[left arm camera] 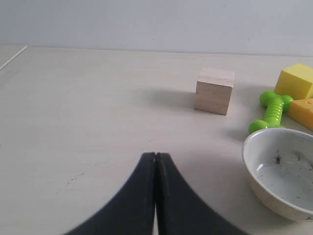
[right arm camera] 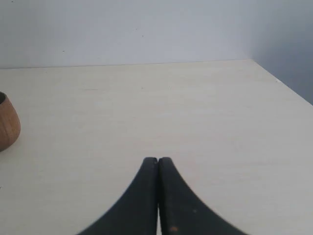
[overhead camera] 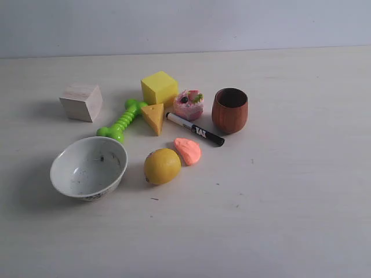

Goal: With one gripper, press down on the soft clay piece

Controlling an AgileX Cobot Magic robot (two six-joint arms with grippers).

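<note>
The clay (overhead camera: pixel 188 150) lies flat on the table (overhead camera: pixel 290 202) near the middle of the layout. It sits just beside the lemon (overhead camera: pixel 162 166), on the lemon's right in the exterior view, and just in front of the marker (overhead camera: pixel 195 129). Its surface shows no clear dent. Nothing touches it from above.

The cupcake (overhead camera: pixel 188 104) stands behind the marker, and the wooden cup (overhead camera: pixel 230 110) stands to the right of both. The bowl (overhead camera: pixel 58 159) sits left of the lemon, well apart from the clay.

Left gripper (left arm camera: pixel 155 155): the fingers are pressed together tip to tip and hold nothing. It hangs over bare table, with the wood block (left arm camera: pixel 213 91) beyond it and the bowl off to one side.

Right gripper (right arm camera: pixel 158 159): the fingers are likewise closed and empty, over bare table (only the cup's edge shows in its wrist view).

Neither gripper appears in the exterior view, so both are away from the clay.
</note>
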